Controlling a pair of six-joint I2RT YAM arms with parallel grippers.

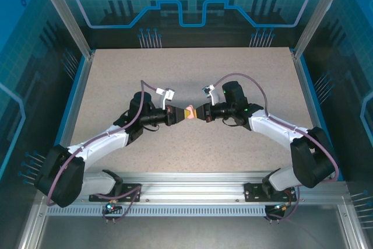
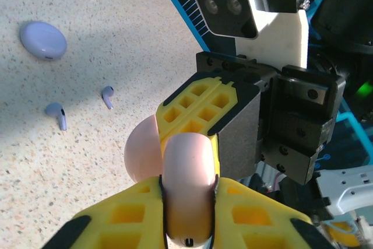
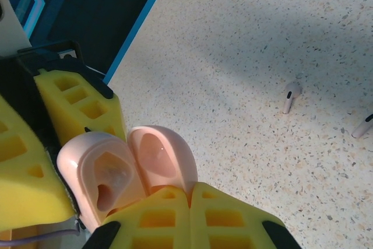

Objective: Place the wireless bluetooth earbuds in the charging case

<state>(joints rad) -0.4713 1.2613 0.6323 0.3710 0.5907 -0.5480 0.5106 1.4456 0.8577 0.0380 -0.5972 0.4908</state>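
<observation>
A pink charging case hangs open above the table's middle, held between both grippers. My left gripper is shut on the case's body. That body's earbud-shaped cavity is empty. My right gripper is shut on the rim of the hinged lid. Two purplish-grey earbuds lie on the table in the left wrist view. Two pale pinkish earbuds lie on the table in the right wrist view. From above, the left gripper and right gripper meet nose to nose.
A shut purplish round case rests on the speckled table near the purplish earbuds. A blue rim borders the table, with glass walls beyond it. Both arms reach in from the near edge.
</observation>
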